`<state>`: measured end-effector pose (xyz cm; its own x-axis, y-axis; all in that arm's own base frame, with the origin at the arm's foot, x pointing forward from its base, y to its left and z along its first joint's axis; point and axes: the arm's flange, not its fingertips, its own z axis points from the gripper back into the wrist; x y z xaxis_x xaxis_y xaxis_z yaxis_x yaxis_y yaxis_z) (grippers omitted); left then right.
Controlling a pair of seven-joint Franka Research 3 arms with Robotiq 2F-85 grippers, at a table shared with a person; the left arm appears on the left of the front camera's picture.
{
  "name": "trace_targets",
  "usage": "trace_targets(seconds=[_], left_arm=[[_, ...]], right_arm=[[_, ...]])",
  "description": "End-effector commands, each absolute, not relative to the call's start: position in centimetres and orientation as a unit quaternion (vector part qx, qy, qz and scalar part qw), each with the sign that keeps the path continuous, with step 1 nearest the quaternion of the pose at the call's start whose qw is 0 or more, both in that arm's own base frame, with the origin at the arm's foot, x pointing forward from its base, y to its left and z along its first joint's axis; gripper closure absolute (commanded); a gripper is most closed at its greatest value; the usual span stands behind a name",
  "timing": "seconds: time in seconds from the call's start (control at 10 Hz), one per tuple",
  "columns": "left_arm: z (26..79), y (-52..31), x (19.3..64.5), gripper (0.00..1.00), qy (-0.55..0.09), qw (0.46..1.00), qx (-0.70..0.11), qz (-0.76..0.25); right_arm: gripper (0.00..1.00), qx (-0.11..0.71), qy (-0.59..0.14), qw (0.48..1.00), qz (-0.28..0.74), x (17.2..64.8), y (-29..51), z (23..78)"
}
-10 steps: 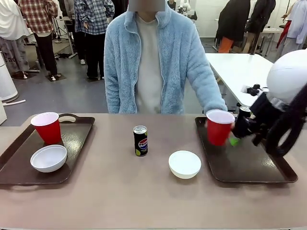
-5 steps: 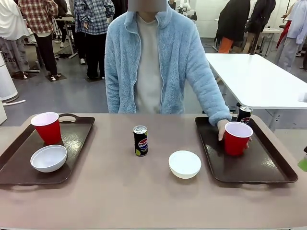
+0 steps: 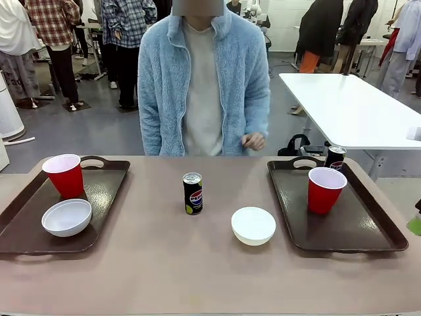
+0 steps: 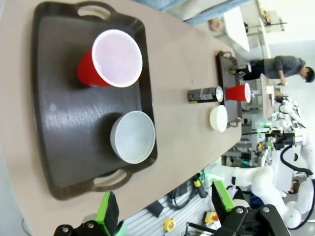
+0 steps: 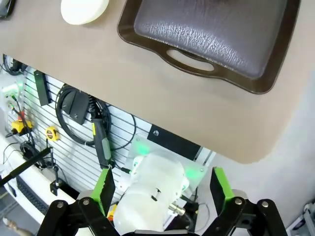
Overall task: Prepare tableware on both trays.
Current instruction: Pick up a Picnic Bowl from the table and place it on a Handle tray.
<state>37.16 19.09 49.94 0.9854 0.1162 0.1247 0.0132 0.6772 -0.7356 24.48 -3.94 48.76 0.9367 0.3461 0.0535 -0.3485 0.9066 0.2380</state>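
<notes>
Two large dark brown rectangular plastic trays lie at either side of the front view, each only partly laid. On the left-hand tray, at the frame's left edge, a red plastic cup with a white inside stands upright near the far corner. A small round white bowl sits just in front of it. I see no can there.

The right-hand tray, at the frame's right, carries a second red cup, upright towards its far end. A slim dark soda can with a blue-red logo stands at its far corner, apparently just inside the rim. That tray has no bowl.

The two missing pieces wait on the bare tan tabletop between the trays. A second soda can stands upright near the centre of the frame. A second white bowl sits lower and to its right, just beside the right-hand tray's rim but apart from it.

By my reckoning the job is about two thirds done: the can belongs on the left-hand tray and the bowl on the right-hand one.

Neither of my arms is at work. The left gripper hangs clear of the left-hand tray with its jaws spread wide and nothing between them. The right gripper is equally wide and empty, back off the table's near edge.

Across the table, at top centre, a person in a pale blue fleece jacket holds one hand at the waist, clear of everything.
</notes>
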Motion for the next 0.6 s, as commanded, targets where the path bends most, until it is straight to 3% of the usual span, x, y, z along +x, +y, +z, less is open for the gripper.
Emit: trace_targets(seconds=[0.0,0.5], left_arm=[[50.1,19.1,36.6,0.0,-0.087,0.913,-0.398,0.019],[49.5,20.5,35.0,0.0,-0.059,0.915,-0.399,0.005]], right_arm=[[0.0,0.121,-0.004,0.977,0.176,24.3,-4.0,48.8],[0.0,0.069,-0.027,0.978,0.194,28.0,3.8,46.4]])
